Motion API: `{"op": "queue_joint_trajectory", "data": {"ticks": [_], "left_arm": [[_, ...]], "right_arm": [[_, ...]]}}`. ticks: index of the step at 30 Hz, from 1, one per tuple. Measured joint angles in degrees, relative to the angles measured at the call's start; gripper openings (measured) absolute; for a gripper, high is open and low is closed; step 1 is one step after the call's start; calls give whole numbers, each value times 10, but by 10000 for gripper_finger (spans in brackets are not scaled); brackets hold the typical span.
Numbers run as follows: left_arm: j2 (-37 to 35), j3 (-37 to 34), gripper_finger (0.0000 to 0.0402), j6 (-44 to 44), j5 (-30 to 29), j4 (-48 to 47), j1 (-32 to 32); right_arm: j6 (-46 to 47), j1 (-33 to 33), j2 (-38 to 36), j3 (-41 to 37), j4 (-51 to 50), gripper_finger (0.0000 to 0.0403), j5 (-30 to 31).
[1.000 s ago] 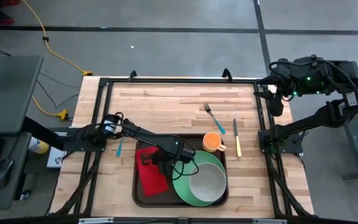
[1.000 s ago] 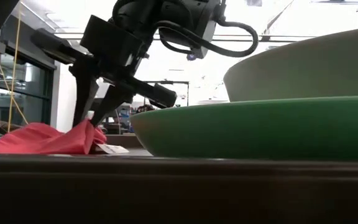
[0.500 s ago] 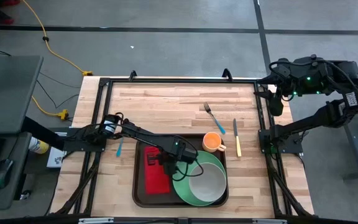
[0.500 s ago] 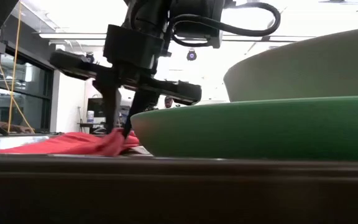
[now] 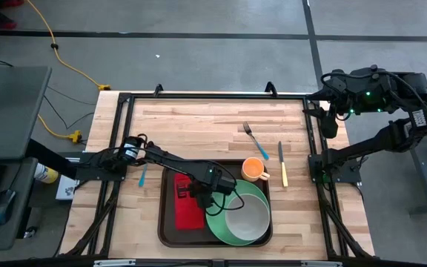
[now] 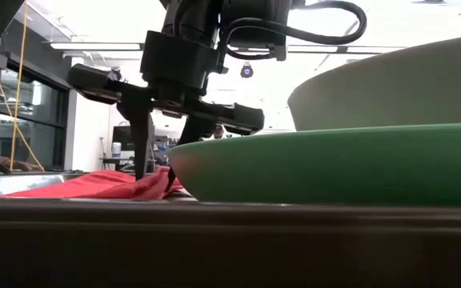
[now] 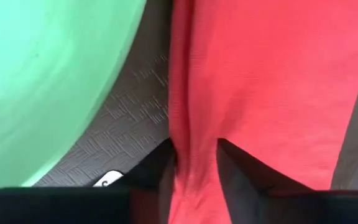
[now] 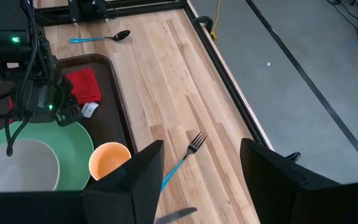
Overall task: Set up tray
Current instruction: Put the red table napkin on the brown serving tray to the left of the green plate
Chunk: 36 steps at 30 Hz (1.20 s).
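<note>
Your wooden table (image 5: pixel 199 126) holds the brown tray (image 5: pixel 167 230) under the left pincer (image 5: pixel 199 194). Beyond that pincer, toward the right one, lie a fork (image 5: pixel 252 138) and knife (image 5: pixel 281 165). A blue spoon (image 5: pixel 142 175) lies behind it.

On the surface (image 5: pixel 199 119), the tray (image 5: pixel 165 230) holds a napkin (image 5: pixel 186 211) left of a plate (image 5: pixel 221 222), which carries a bowl (image 5: pixel 247 219). A cup (image 5: pixel 253 170) sits at the tray's far right corner, with a knife (image 5: pixel 282 163) to its right, a fork (image 5: pixel 252 137) beyond and a spoon (image 5: pixel 142 174) left of the tray.

A dark brown plastic tray (image 8: pixel 118 102) sits on the wooden table (image 8: pixel 166 81), holding a red cloth napkin (image 8: pixel 84 84) and a green round plate (image 8: pixel 73 146) with a pale bowl (image 8: pixel 23 171). The left gripper (image 8: pixel 58 112) stands over the napkin. An orange cup (image 8: pixel 107 160) and a blue-handled fork (image 8: pixel 185 154) lie nearby; a blue-handled spoon (image 8: pixel 101 38) lies near the table's edge.
</note>
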Motion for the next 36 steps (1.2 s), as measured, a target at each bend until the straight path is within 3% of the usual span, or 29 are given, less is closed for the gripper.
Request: {"op": "queue_joint_trajectory", "data": {"ticks": [8, 13, 25, 31, 34, 36], "left_arm": [[0, 0, 245, -25, -29, -13, 0], [0, 0, 275, -45, -38, -35, 1], [-6, 37, 246, -39, -68, -24, 1], [-6, 58, 244, -37, -152, -25, 4], [-6, 66, 241, -88, -204, -25, 11], [-8, 72, 232, -144, -206, -26, 22]], "right_arm": [[0, 0, 0, 0, 0, 191, 0], [-1, 0, 0, 0, 0, 191, 0], [-2, 0, 0, 0, 0, 191, 0], [-2, 0, 0, 0, 0, 191, -4], [-2, 0, 0, 0, 0, 191, -4], [-2, 0, 0, 0, 0, 191, -4]]}}
